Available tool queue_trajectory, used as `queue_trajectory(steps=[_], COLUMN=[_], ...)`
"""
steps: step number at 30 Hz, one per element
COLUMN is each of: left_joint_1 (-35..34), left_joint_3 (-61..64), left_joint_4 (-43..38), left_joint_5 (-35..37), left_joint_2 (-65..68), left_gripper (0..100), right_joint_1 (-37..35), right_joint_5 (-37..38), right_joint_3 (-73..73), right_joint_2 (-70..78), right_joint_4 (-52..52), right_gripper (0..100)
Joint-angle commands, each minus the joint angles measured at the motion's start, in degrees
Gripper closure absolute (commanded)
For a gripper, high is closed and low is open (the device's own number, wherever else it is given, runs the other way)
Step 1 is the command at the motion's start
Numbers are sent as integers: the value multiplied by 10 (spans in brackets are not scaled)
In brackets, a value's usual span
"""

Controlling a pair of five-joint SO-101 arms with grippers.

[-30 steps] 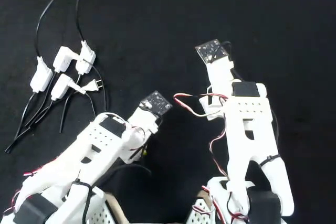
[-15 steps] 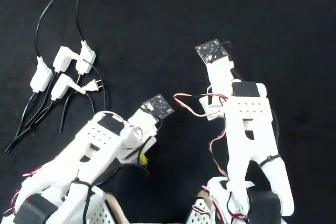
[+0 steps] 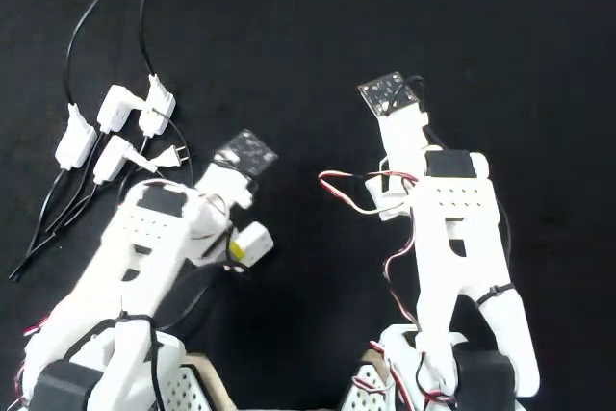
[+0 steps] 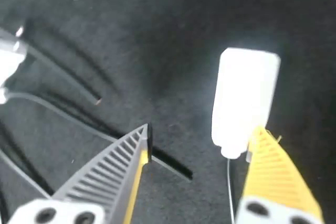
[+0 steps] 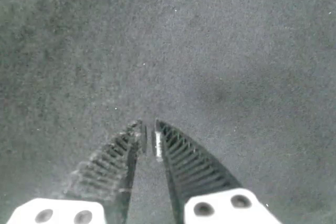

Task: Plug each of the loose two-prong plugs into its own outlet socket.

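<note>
**High view.** Count: two arms, five white cord ends (image 3: 113,159) on black cords (image 3: 69,55), and one small dark two-prong plug (image 3: 173,155). All but one white end, by the left gripper, lie bunched at the left side of the table (image 3: 539,64) (plug or socket for the white ones: cannot tell). The left arm (image 3: 154,238) points up and to the right, past the bunch, its wrist near the dark plug and not touching it. The right arm (image 3: 452,228) lies well apart from the bunch, over bare cloth mid-table.

**Left wrist view.** The left gripper (image 4: 202,129) is spread wide with nothing between the fingers. One white cord end (image 4: 244,100) lies on the cloth just beyond the yellow finger (image 4: 270,161) (touching or not: cannot tell). The grey finger (image 4: 123,163) sits over a black cord (image 4: 170,163). A second white cord end (image 4: 8,59) lies at the edge, well off.

**Right wrist view.** The right gripper (image 5: 148,127) is all but closed, with a thin slit between the tips, and holds nothing. Black cloth (image 5: 236,51) lies beneath.
</note>
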Motion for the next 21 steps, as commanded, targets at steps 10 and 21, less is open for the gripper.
queue_trajectory(steps=[10,21], left_joint_1=[-107,-261], left_joint_3=[-44,-1], left_joint_4=[20,29], left_joint_5=[-4,-4], left_joint_2=[-87,-298], left_gripper=[704,704], right_joint_1=[-7,-8], right_joint_5=[4,4], right_joint_3=[-7,-7], right_joint_2=[-1,-1], right_joint_4=[-10,-10], right_gripper=[976,976])
